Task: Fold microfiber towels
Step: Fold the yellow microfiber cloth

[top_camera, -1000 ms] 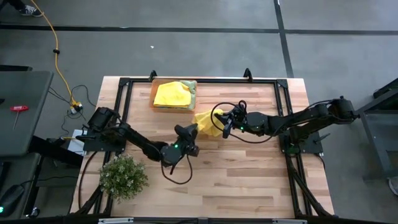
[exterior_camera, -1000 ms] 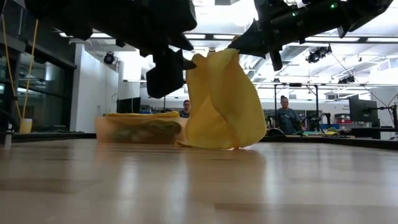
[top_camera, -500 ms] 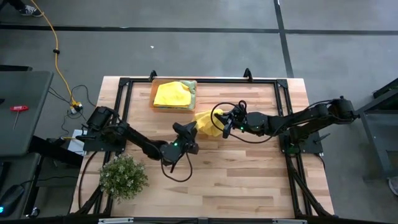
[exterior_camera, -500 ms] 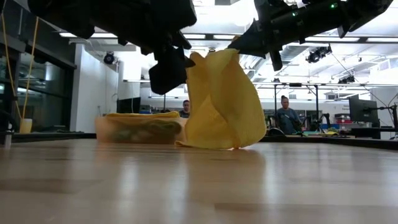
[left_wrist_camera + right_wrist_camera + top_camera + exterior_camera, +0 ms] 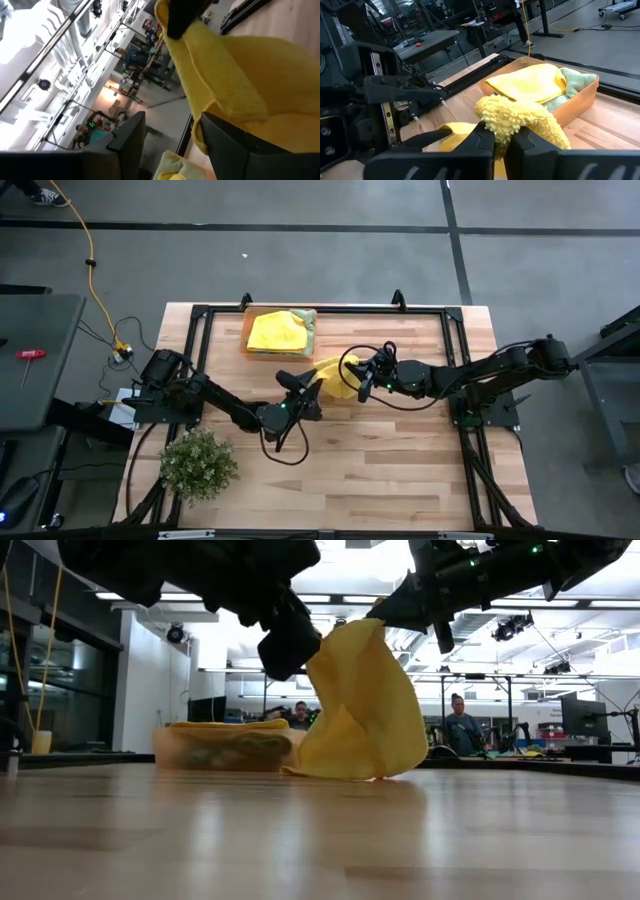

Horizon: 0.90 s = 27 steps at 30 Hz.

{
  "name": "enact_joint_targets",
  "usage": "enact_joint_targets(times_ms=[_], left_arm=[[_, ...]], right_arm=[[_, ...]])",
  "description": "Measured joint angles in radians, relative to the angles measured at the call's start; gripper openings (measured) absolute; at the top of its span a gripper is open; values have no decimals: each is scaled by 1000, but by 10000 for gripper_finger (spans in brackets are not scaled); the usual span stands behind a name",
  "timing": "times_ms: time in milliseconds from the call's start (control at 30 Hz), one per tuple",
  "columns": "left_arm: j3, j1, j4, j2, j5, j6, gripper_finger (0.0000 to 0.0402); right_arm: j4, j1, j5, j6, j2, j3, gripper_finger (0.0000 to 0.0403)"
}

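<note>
The yellow towel [image 5: 335, 377] hangs near the middle of the table [image 5: 400, 470], its top corner lifted and its lower folds bunched on the wood, just in front of the orange tray [image 5: 252, 350]. From table height the cloth [image 5: 362, 705] stands up like a loose cone, touching the boards only along its bottom edge.

The right gripper [image 5: 364, 377] has that top corner pinched; its own camera shows both fingers pressed together on a fuzzy tuft of the towel [image 5: 515, 117]. The left gripper [image 5: 310, 387] sits at the towel's other side, away from the right one, with its fingers [image 5: 235, 137] spread apart. One of them lies against the yellow fabric [image 5: 235, 75], which spills across that finger, but nothing is clamped between the two.

In the tray lies a second yellow towel [image 5: 276, 332], folded flat, with a light green one [image 5: 575, 82] tucked at its end nearest the right arm.

A bushy plant [image 5: 198, 463] stands at the table's near corner, well away from the towel, beside the left arm's base. Beyond the table a person [image 5: 463, 730] is seated.
</note>
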Motion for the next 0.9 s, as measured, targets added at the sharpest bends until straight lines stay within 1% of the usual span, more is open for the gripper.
enact_joint_targets(times_ms=[100,267,367,533,667,733,900], left_arm=[[0,5,-22,0,-1,-39,183],[0,5,-120,0,10,-137,183],[0,5,-151,0,13,-188,183],[0,23,-196,1,71,-289,183],[0,46,-293,1,91,-378,183],[0,53,-319,1,93,-397,183],[0,52,-291,1,118,-384,182]], right_arm=[[0,0,0,0,0,0,2],[0,0,0,0,0,0,2],[0,0,0,0,0,0,2],[0,0,0,0,0,0,2],[0,0,0,-1,0,0,2],[0,0,0,-7,0,0,2],[0,0,0,-8,0,0,2]])
